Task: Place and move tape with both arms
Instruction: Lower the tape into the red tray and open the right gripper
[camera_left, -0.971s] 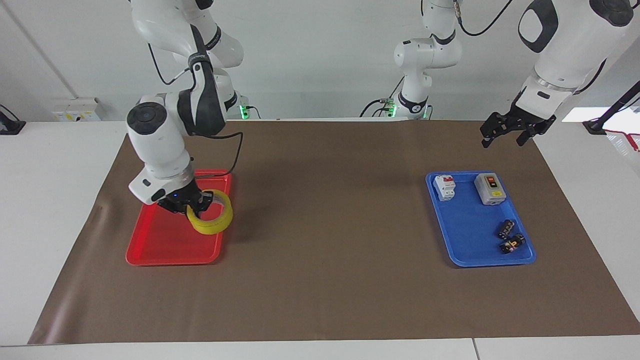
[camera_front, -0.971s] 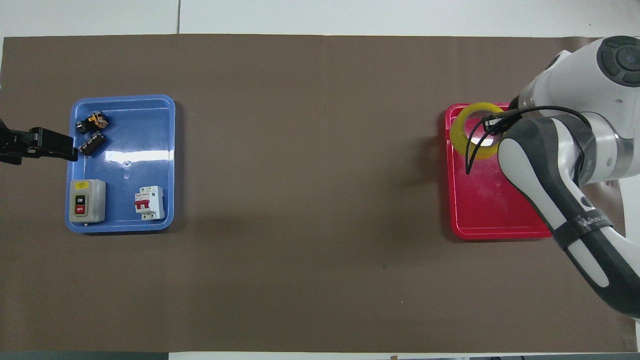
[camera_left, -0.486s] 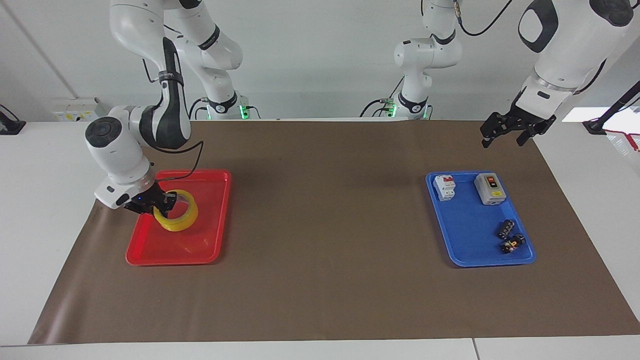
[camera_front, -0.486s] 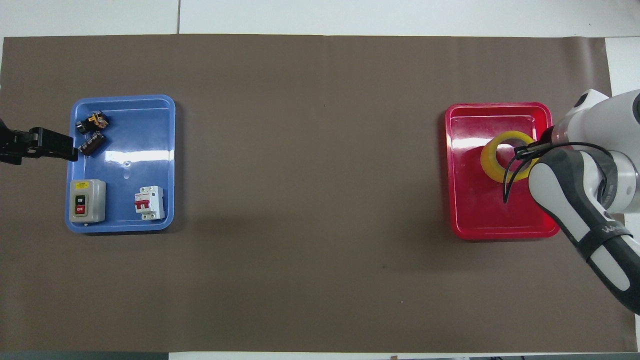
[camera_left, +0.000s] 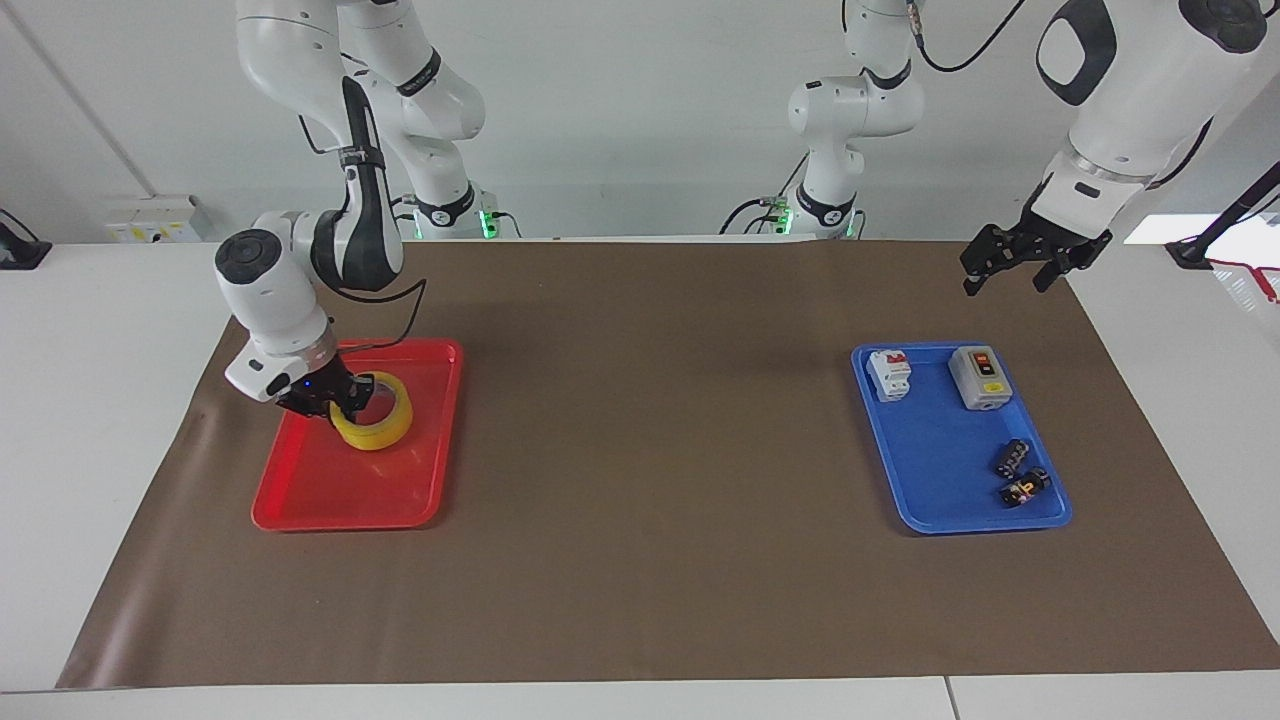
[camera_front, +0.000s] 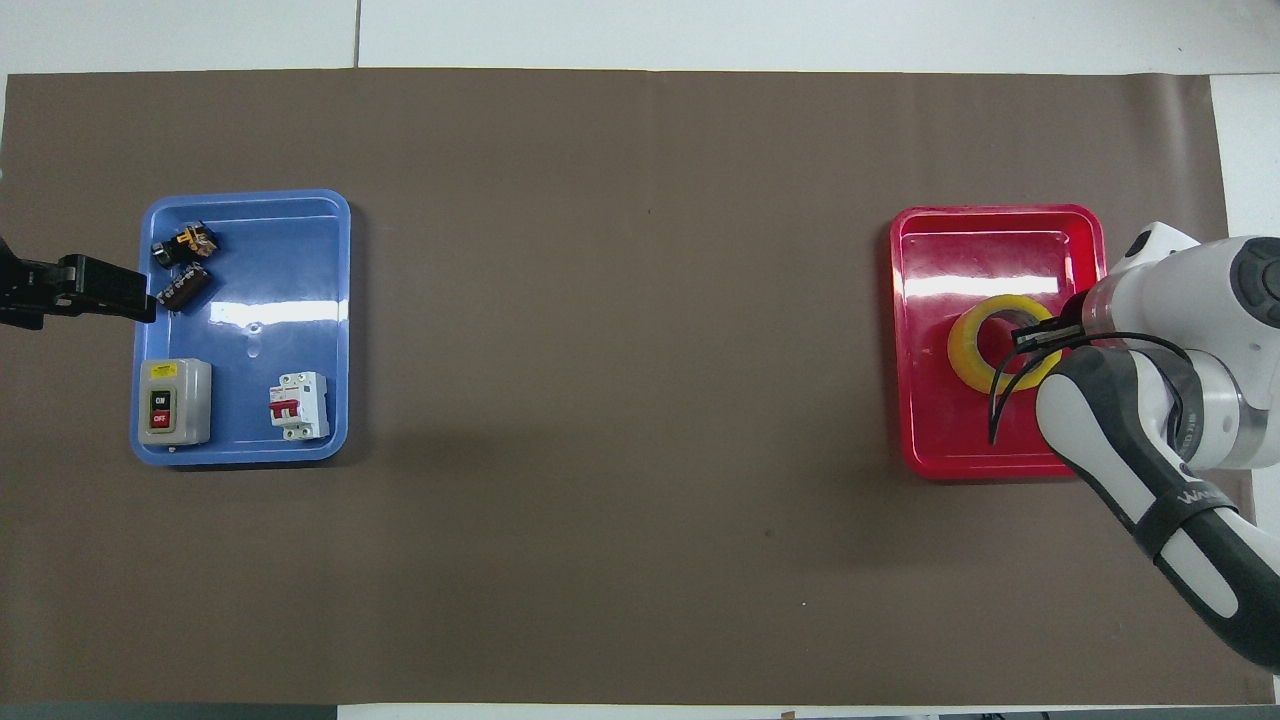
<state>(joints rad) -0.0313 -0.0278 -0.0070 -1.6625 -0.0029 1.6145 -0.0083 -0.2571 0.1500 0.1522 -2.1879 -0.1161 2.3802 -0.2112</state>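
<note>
The tape (camera_left: 385, 432), a yellow roll, is held tilted and low over the middle of the red tray (camera_left: 340, 515). I cannot tell whether it touches the tray floor. My right gripper (camera_left: 335, 397) is shut on the tape's rim, on the side toward the right arm's end of the table. In the overhead view the tape (camera_front: 965, 350) shows as a ring in the red tray (camera_front: 1000, 215), with the right gripper (camera_front: 1040, 335) on its rim. My left gripper (camera_left: 1005, 268) waits open and empty in the air beside the blue tray (camera_left: 960, 520). It also shows in the overhead view (camera_front: 140, 300).
The blue tray (camera_front: 250, 195) holds a grey switch box (camera_front: 173, 402), a white circuit breaker (camera_front: 298, 405) and two small dark parts (camera_front: 185, 265). A brown mat (camera_left: 650, 450) covers the table. The lower parts of my two white arms (camera_left: 840, 120) stand at the robots' edge.
My right gripper carried the tape from the tray's farther corner, toward the table's middle, to over the tray's middle, and lowered it. The left arm has not moved.
</note>
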